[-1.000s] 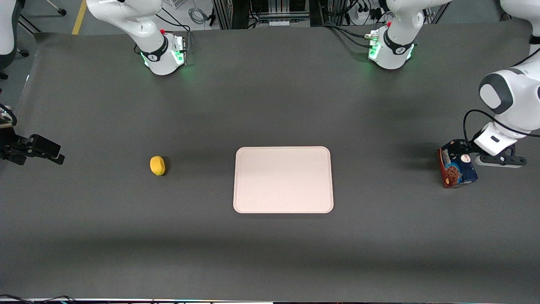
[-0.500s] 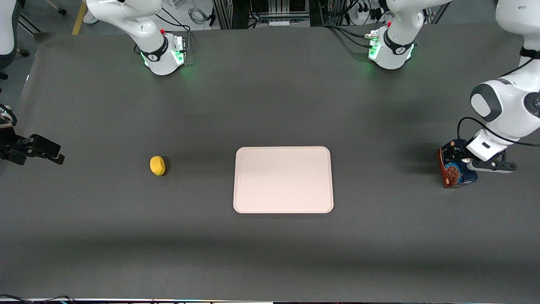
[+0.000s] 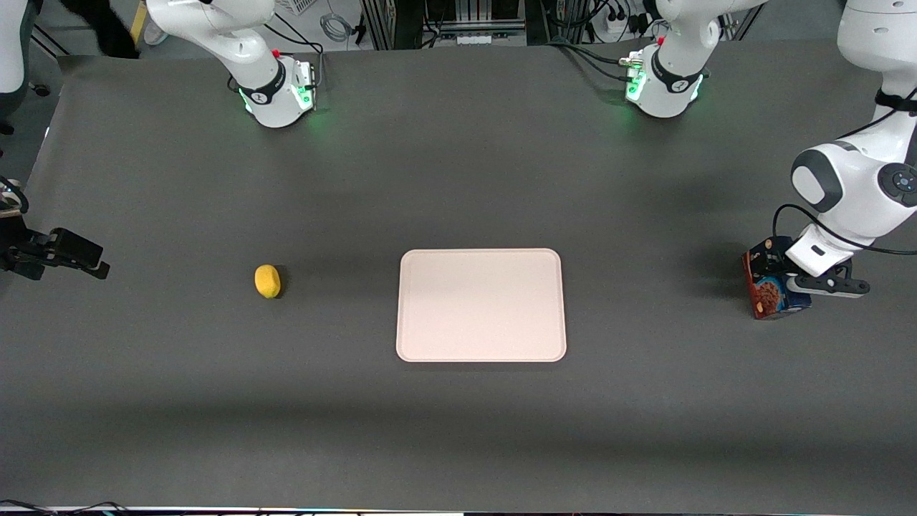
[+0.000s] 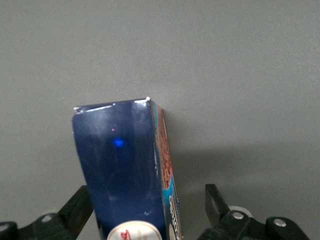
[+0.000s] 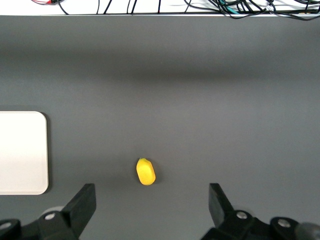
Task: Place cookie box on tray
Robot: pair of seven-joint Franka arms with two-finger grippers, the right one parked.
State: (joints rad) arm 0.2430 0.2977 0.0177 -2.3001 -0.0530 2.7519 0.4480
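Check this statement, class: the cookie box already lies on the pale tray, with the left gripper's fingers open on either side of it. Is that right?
Not quite. The cookie box stands on the dark table toward the working arm's end, well apart from the tray, as the front view shows. The rest holds: the left wrist view shows the gripper with a finger open on either side of the box.

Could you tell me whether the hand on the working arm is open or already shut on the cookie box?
Open. In the wrist view the hand straddles the cookie box, with a clear gap between one finger and the box.
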